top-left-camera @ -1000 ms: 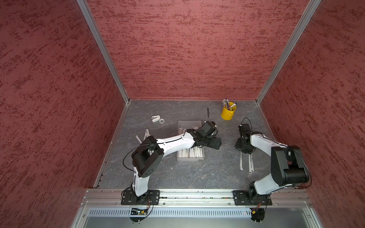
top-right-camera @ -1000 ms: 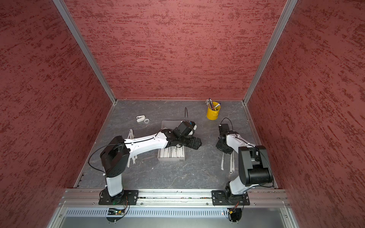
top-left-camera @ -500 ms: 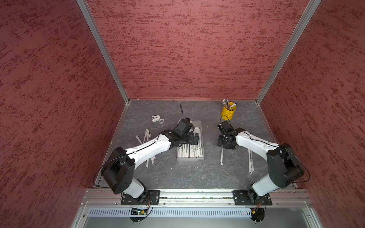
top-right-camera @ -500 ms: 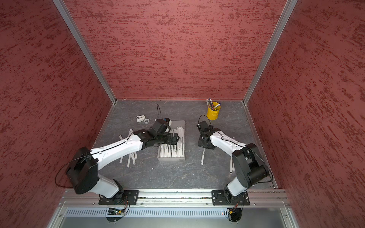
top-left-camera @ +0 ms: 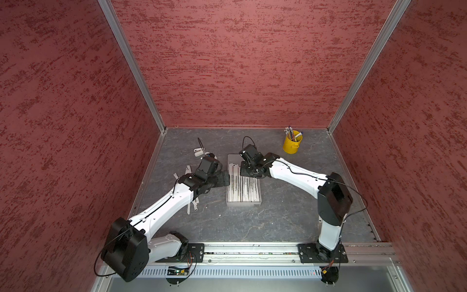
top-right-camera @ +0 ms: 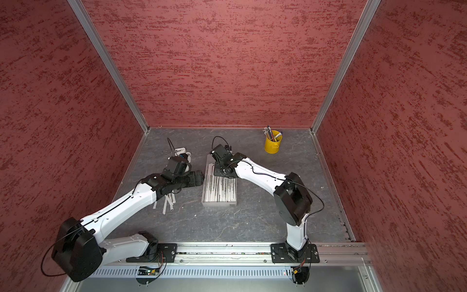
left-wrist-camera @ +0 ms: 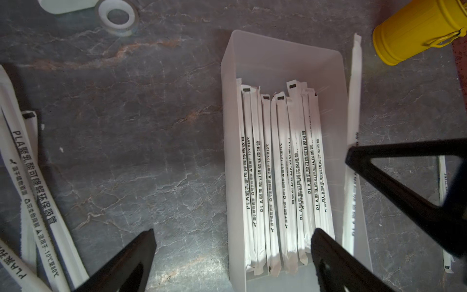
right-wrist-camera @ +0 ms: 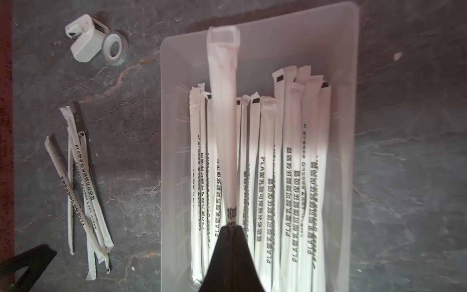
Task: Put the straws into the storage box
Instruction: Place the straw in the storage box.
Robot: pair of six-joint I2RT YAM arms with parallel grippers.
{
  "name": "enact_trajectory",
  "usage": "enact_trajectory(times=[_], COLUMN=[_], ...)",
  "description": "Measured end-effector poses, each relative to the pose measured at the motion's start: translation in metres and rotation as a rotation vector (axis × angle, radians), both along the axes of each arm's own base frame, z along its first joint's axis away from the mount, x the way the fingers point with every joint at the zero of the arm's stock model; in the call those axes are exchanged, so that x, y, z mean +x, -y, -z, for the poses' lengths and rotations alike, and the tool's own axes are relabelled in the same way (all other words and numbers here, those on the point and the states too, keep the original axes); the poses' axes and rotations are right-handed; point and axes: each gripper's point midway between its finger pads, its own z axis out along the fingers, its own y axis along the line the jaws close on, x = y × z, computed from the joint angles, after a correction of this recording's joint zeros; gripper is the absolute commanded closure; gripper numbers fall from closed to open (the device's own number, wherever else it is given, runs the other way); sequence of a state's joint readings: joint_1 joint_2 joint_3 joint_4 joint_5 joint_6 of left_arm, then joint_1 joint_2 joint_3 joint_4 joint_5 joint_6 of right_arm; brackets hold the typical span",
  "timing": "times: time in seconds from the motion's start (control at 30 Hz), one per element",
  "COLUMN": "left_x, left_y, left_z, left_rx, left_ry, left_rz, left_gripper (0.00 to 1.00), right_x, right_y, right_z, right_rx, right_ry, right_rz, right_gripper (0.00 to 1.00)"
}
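The storage box [top-left-camera: 243,203] [top-right-camera: 219,203] [left-wrist-camera: 231,156] [right-wrist-camera: 168,156] lies mid-table with several straws [left-wrist-camera: 278,177] [right-wrist-camera: 290,164] lying lengthwise in it. Above its far half, my right gripper [top-left-camera: 246,173] [top-right-camera: 219,173] [right-wrist-camera: 231,227] is shut on one straw [right-wrist-camera: 223,101], which points along the box over the others. At the box's left wall, my left gripper [top-left-camera: 225,178] [top-right-camera: 198,177] [left-wrist-camera: 233,233] stands open and empty, one finger over the table and one over the box. Loose straws [top-left-camera: 189,204] [left-wrist-camera: 30,189] [right-wrist-camera: 80,182] lie on the table left of the box.
A yellow cup [top-left-camera: 292,145] [top-right-camera: 273,145] [left-wrist-camera: 417,30] with pens stands at the back right. A white tape dispenser [top-left-camera: 199,151] [top-right-camera: 180,151] [right-wrist-camera: 93,43] sits back left of the box. Two more straws lie right of the box. Red walls enclose the table.
My right gripper has closed on a straw and carried it leftward from the table's right side to over the box. My left gripper has drawn back left from over the box.
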State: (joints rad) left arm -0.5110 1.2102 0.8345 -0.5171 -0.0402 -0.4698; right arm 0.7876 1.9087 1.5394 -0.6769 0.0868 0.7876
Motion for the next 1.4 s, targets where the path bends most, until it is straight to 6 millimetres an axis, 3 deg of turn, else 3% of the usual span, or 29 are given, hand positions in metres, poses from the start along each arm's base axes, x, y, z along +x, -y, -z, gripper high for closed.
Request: enact_trajectory(times=[0.13,0.3,0.5,0.77,0.9,1.0,1.13,1.2,1.3,1.4], left_x=[-0.004,-0.006,-0.008,-0.007,-0.008,-0.007,-0.002,0.0,0.001,0.0], left_y=[0.001,0.005,0.01,0.014,0.018,0.033,0.07,0.093,0.126,0.148], left_z=[0.006,0.014,0.018,0.016,0.011,-0.003,-0.029,-0.036,-0.035,-0.026], left_rx=[-0.016,-0.042,-0.058,-0.06,-0.035,-0.034,-0.056,-0.068,-0.073,-0.064], left_ry=[-0.023,-0.049,-0.067,-0.056,-0.026,0.02,0.091,0.113,0.117,0.103], left_rz=[-0.001,-0.005,-0.002,0.007,0.023,0.068,0.156,0.202,0.263,0.301], left_gripper=[0.02,0.03,0.03,0.03,0.03,0.03,0.03,0.03,0.03,0.03], right_x=[0.002,-0.004,-0.008,-0.008,-0.012,-0.023,-0.028,-0.03,-0.04,-0.051], right_y=[-0.016,-0.02,-0.021,-0.023,-0.01,0.024,0.109,0.155,0.222,0.272], right_z=[0.027,0.056,0.073,0.063,0.035,0.001,-0.028,-0.027,-0.009,0.015], right_rx=[-0.023,-0.057,-0.077,-0.071,-0.049,-0.007,0.01,-0.01,-0.082,-0.143], right_ry=[-0.039,-0.088,-0.119,-0.12,-0.099,-0.069,-0.016,-0.01,-0.037,-0.099], right_rz=[0.0,0.009,0.014,0.006,0.002,0.019,0.134,0.214,0.345,0.452], right_gripper=[0.96,0.96,0.93,0.76,0.72,0.7,0.66,0.62,0.52,0.45])
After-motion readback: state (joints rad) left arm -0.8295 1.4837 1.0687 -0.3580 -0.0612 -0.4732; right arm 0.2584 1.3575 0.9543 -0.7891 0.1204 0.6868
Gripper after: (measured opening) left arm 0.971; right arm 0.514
